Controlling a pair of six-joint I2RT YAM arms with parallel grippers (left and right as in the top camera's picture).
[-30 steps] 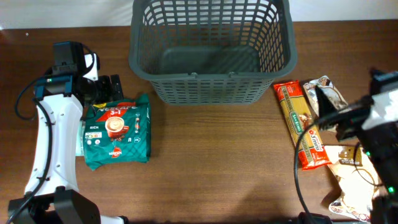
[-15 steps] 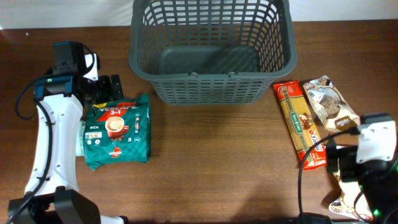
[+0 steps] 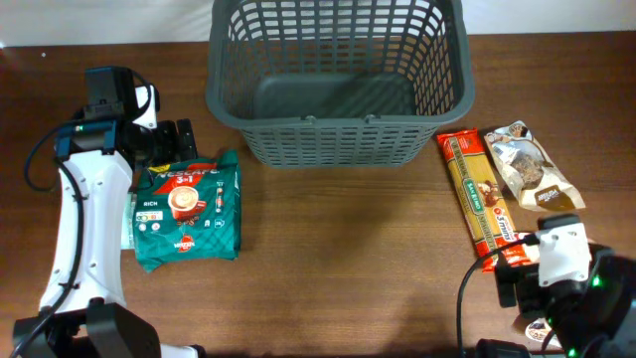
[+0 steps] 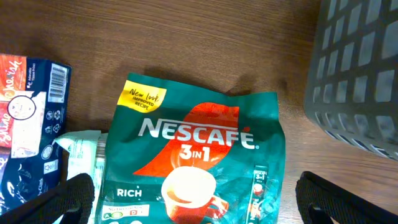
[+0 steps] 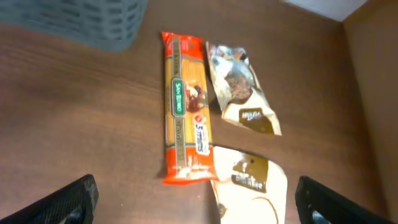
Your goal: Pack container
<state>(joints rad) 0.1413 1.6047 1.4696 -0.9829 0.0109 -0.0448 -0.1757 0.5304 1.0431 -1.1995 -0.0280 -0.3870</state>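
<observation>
The container (image 3: 338, 117) is a dark grey lattice basket at the back centre, with nothing showing inside; its wall also shows in the left wrist view (image 4: 360, 74). My left gripper (image 3: 171, 142) hovers open over the top of a green Nescafé packet (image 3: 187, 209). In the left wrist view the gripper (image 4: 205, 202) straddles that packet (image 4: 199, 143) without touching it. My right arm (image 3: 561, 264) is at the near right. Its gripper (image 5: 205, 208) is open above the table, near the lower end of an orange pasta packet (image 5: 185, 112).
A cookie pouch (image 3: 529, 167) lies right of the pasta packet (image 3: 479, 194). A white and brown pouch (image 5: 252, 180) lies below it, mostly under my right arm in the overhead view. A blue and red packet (image 4: 28, 124) and a pale packet (image 4: 81, 149) lie left of the Nescafé packet.
My right arm has drawn back from over the pasta and cookie packets toward the near right edge of the table. The left arm and all packets are unchanged.
</observation>
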